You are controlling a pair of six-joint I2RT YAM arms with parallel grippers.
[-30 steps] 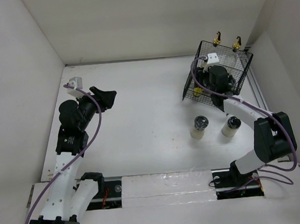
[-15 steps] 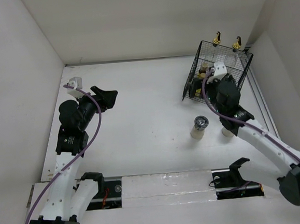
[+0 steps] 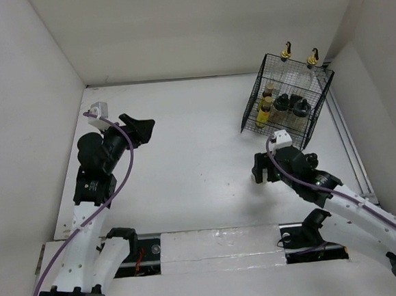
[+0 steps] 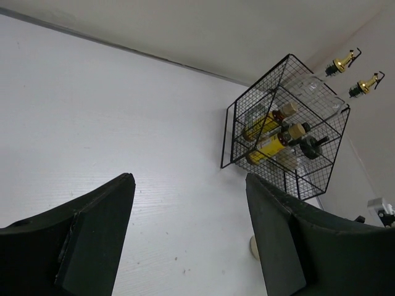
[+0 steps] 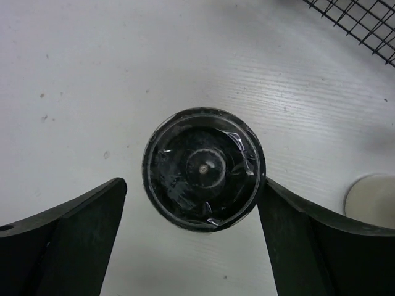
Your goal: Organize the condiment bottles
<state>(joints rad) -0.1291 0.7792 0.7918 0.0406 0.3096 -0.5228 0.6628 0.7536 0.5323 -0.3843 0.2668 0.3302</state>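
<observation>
Wrist view alone shows right jaws wide around dark jar lid [image 5: 203,168]; left jaws wide.

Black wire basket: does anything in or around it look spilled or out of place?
Nothing looks spilled. The basket sits turned askew to the walls. Two jars are outside it: a dark-lidded jar stands between the right arm's fingers, which are open around it, and a second jar sits beside it.
</observation>
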